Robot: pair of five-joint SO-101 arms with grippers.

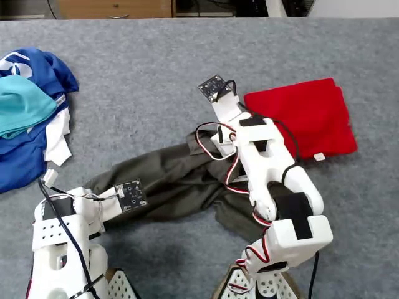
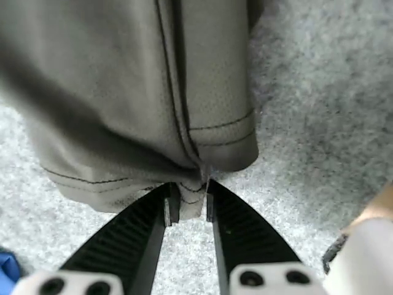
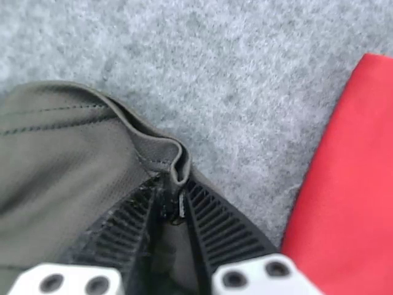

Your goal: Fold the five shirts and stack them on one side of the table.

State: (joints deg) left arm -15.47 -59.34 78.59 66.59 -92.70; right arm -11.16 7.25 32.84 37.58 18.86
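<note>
Across the middle of the counter [image 1: 143, 62] lies the olive shirt [image 1: 168, 180], pulled out long and rumpled. In the high view its long axis slants from the near left, by the left arm [image 1: 62, 243], up toward the right, where it passes under the right arm [image 1: 268, 162]. A further lobe of cloth trails off toward the near right.

The left pincer [image 2: 188, 200] is closed almost fully on the olive shirt [image 2: 123, 80], with a fold of the hem nipped between its dark tips. Double rows of dark stitching run along that hem. The right pincer [image 3: 174, 200] is likewise clamped nearly shut on the olive shirt [image 3: 61, 153], holding a puckered ridge of its edge just above the grey surface.

Just beside the right arm, toward the far right, the red shirt [image 1: 299, 118] lies folded flat in a neat rectangle, its long side slanting slightly. In the right wrist view the red shirt [image 3: 350, 184] sits near the gripped edge but apart from it. A small white tag [image 1: 320, 157] shows at its near edge, too small to read.

At the far left a loose heap holds a blue shirt [image 1: 28, 159], a teal shirt [image 1: 22, 103] on top of it, and a white shirt [image 1: 59, 137] poking out at its right side. The blue one bears a white print that cannot be made out.
</note>
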